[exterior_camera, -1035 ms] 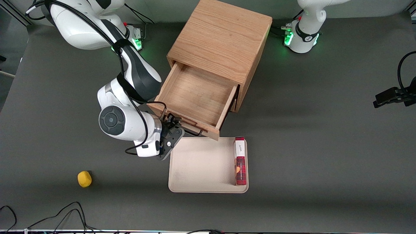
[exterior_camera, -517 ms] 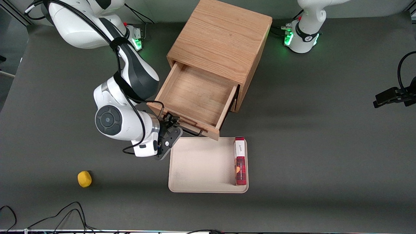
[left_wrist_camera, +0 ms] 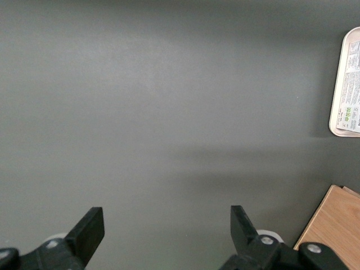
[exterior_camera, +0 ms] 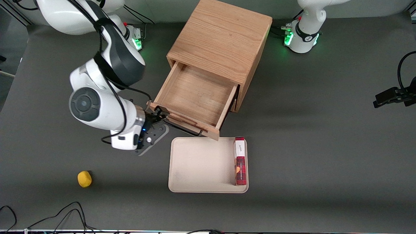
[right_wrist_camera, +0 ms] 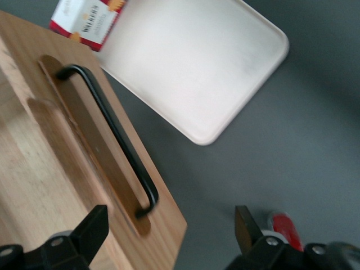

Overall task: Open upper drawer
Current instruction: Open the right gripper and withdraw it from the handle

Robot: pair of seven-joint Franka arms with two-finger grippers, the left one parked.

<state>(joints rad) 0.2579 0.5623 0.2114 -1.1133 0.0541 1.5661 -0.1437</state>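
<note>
The upper drawer (exterior_camera: 199, 100) stands pulled well out of the cabinet (exterior_camera: 221, 39), its shallow wooden tray bare inside, exactly as it was half a second ago. What differs is the gripper (exterior_camera: 158, 121): earlier it sat at the drawer front beside the black handle (exterior_camera: 183, 127), and it has since drawn off sideways toward the working arm's end of the table, the whole wrist shifting with it. Its fingers (right_wrist_camera: 90, 232) are spread apart and hold nothing (the handle (right_wrist_camera: 109, 132) runs free between them and the drawer corner in the wrist camera). Just nearer the front camera than the drawer lies the beige tray (exterior_camera: 201, 165), with a red-and-white box (exterior_camera: 240, 161) along one edge, unmoved. A yellow ball (exterior_camera: 84, 179) also stays put.
</note>
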